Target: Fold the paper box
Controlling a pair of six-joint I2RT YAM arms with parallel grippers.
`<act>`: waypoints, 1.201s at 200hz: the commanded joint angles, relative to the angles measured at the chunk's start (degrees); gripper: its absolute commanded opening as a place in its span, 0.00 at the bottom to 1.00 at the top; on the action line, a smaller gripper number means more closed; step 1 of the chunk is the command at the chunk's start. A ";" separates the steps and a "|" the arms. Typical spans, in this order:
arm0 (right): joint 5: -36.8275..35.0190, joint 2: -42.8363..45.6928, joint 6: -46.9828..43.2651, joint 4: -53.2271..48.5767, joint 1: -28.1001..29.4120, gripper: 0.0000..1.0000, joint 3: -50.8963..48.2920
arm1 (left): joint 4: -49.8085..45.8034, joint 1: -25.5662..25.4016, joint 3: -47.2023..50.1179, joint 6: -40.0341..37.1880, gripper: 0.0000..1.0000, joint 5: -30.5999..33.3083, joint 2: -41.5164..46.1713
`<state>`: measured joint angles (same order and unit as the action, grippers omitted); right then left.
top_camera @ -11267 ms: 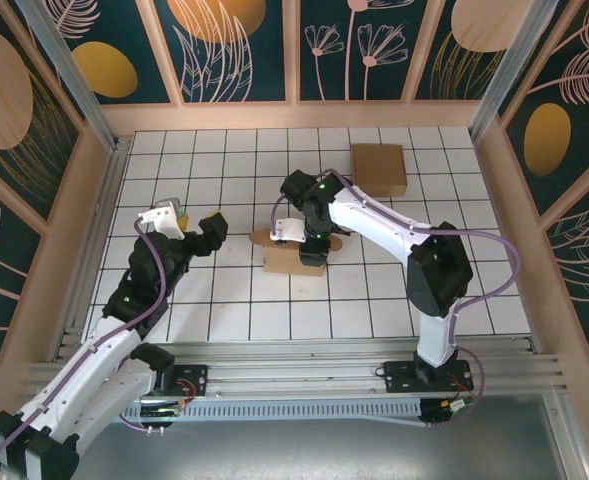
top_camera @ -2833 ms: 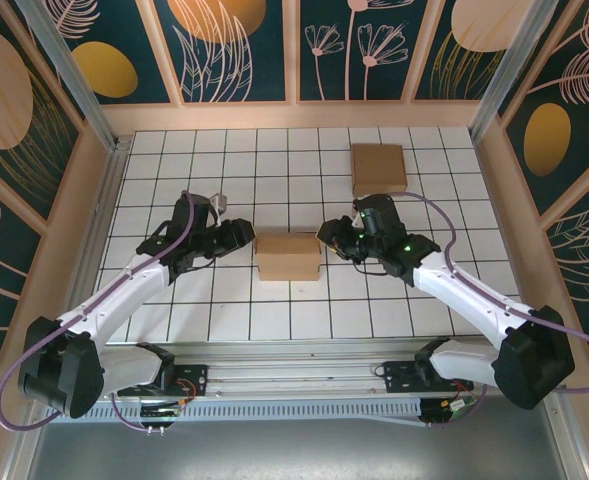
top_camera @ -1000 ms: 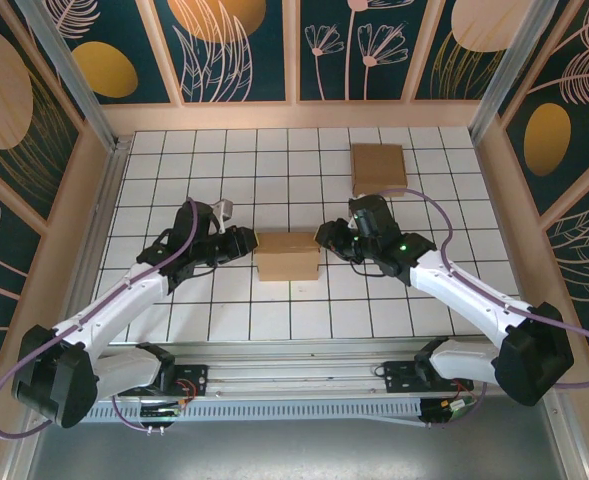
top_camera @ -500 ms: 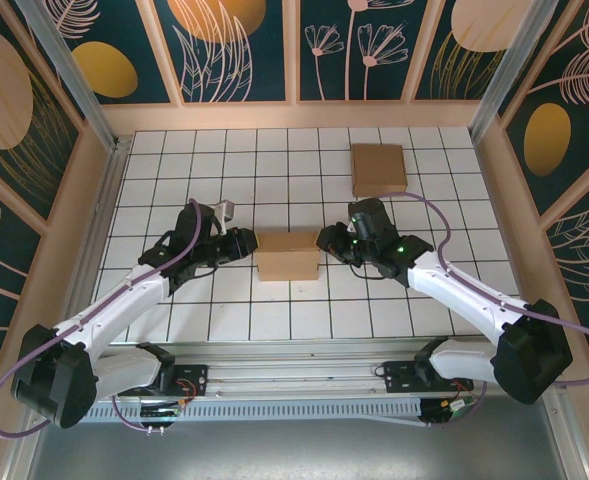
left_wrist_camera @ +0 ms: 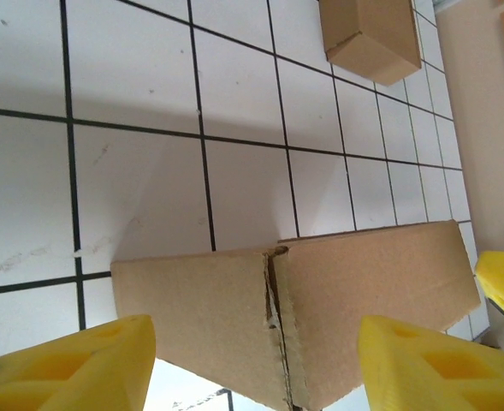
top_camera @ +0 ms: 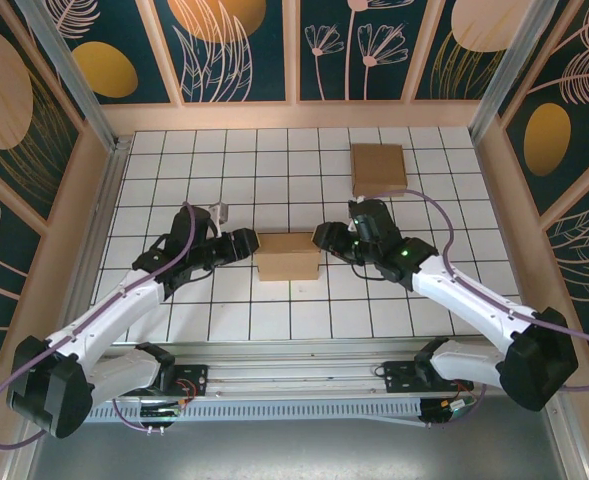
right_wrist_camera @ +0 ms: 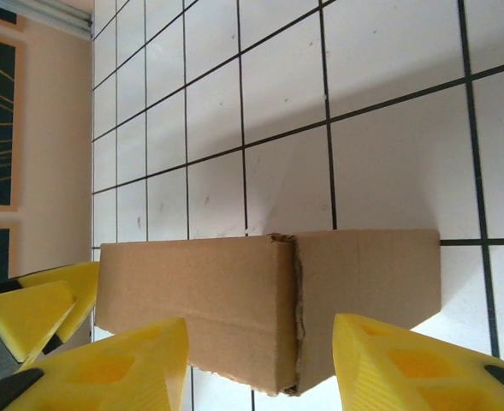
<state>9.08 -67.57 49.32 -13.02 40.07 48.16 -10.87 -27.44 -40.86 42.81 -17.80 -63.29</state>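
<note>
The folded brown paper box (top_camera: 288, 255) lies closed on the white grid table between my two arms. My left gripper (top_camera: 248, 243) sits just off the box's left end, open. In the left wrist view the box's end corner (left_wrist_camera: 294, 317) stands between the yellow fingers (left_wrist_camera: 63, 368) without touching them. My right gripper (top_camera: 322, 238) is at the box's right end, also open. Its yellow fingers (right_wrist_camera: 423, 368) straddle the box corner (right_wrist_camera: 269, 308) with gaps on both sides. The open left gripper (left_wrist_camera: 252, 381) and right gripper (right_wrist_camera: 260, 377) hold nothing.
A second closed brown box (top_camera: 378, 168) rests at the back right of the table (top_camera: 224, 160), also seen as the far box (left_wrist_camera: 367, 34). Wooden walls and metal frame rails border the table on all sides.
Both grippers are now part open at the ends of the box. The left arm has come down to the box, the right arm has risen, and the box stays where it was.
</note>
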 commanded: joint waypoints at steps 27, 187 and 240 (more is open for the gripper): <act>0.01 -1.95 -0.88 3.45 2.37 0.35 -3.12 | 2.70 -0.32 3.48 1.45 0.55 -5.47 -2.10; -5.24 0.40 -7.17 2.54 2.87 0.42 -1.84 | 3.32 -1.58 3.39 0.13 0.59 -3.67 2.12; -2.89 1.12 -6.31 4.40 3.47 0.22 -5.17 | 2.77 -1.65 5.40 0.50 0.43 -5.46 2.41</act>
<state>6.04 -67.53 43.42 -9.32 42.89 44.47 -7.75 -28.82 -36.32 42.70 -21.15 -60.90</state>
